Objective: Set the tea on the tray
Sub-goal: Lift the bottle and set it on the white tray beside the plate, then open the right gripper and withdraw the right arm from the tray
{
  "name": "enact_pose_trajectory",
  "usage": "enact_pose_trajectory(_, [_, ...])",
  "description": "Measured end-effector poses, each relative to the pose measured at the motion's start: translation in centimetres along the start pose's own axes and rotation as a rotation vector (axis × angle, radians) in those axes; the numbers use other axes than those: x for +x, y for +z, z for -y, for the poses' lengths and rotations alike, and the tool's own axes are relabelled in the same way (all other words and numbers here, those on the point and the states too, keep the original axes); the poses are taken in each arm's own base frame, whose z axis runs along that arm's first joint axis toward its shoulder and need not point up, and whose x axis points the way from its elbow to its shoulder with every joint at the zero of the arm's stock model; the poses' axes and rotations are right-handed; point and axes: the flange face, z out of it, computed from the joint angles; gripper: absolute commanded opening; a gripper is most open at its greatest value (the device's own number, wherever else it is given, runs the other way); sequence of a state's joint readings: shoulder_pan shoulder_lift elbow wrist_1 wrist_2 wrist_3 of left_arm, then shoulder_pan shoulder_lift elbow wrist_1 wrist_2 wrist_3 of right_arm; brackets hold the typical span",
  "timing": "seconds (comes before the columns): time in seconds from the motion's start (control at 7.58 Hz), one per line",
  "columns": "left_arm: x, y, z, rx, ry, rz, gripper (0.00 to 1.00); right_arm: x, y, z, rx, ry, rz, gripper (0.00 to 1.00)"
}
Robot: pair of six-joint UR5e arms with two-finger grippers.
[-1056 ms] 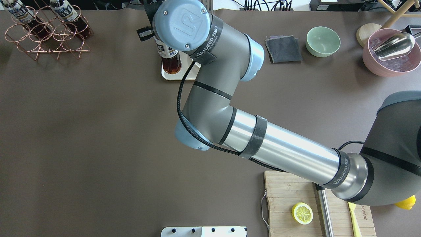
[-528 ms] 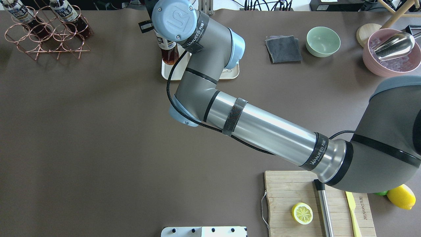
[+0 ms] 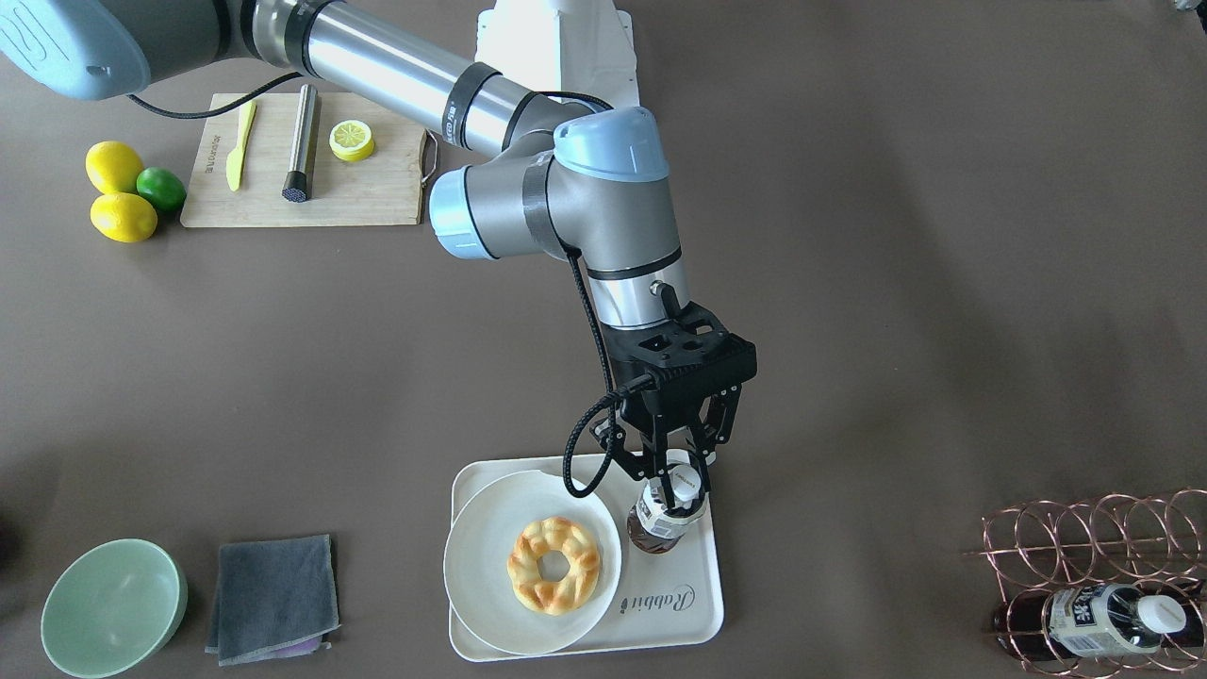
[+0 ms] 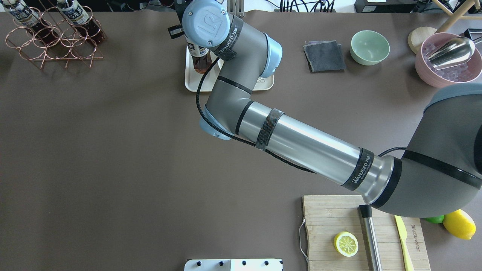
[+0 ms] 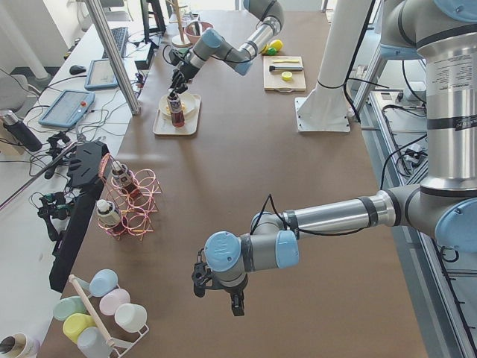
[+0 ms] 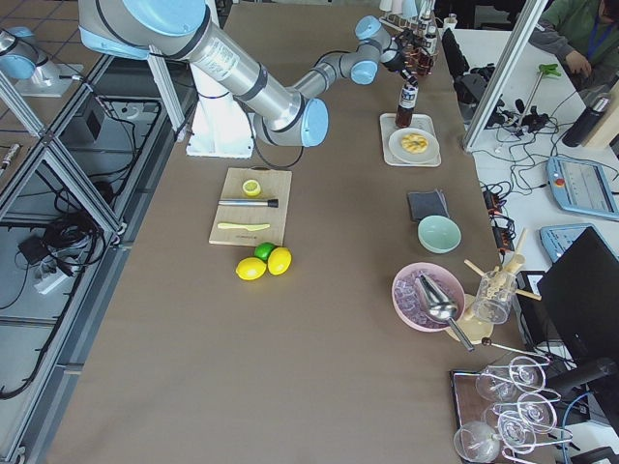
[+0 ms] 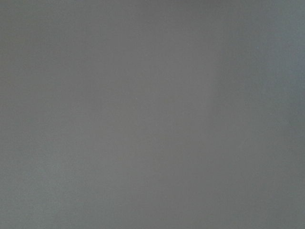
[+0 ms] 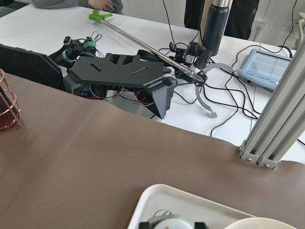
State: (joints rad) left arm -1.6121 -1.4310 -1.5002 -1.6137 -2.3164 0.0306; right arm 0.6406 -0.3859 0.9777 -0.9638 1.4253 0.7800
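The tea bottle (image 3: 657,521), with dark liquid and a white cap, stands upright in the left part of the off-white "Rabbit" tray (image 3: 681,604), beside a plate. My right gripper (image 3: 679,475) reaches down from above and is shut on the bottle's cap and neck. In the overhead view the bottle (image 4: 200,62) shows under the wrist, over the tray (image 4: 191,85). The right wrist view shows the tray rim (image 8: 164,196) and the cap's top at the bottom edge. My left gripper (image 5: 218,297) hangs over bare table far from the tray; it is open.
A round white plate (image 3: 471,566) with a doughnut (image 3: 553,564) fills the tray's other side. A copper rack (image 4: 52,41) holds two more bottles. A grey cloth (image 3: 272,597), green bowl (image 3: 111,606), cutting board (image 3: 358,193) and lemons (image 3: 115,168) lie elsewhere.
My right arm carried the bottle away from the robot and then slightly right, further in over the tray. The gripper stays shut on it.
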Motion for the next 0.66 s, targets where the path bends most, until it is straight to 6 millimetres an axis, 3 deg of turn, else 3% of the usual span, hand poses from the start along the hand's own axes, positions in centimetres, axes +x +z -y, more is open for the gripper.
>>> enact_pose_trajectory(0.53, [-0.04, 0.04, -0.06, -0.001, -0.001, 0.000, 0.98, -0.47, 0.20, -0.96, 0.003, -0.002, 0.011, 0.00])
enact_pose_trajectory(0.66, [-0.04, 0.04, -0.06, 0.000, 0.000, 0.000, 0.98, -0.56, 0.24, -1.16, 0.002, -0.003, 0.014, 0.36])
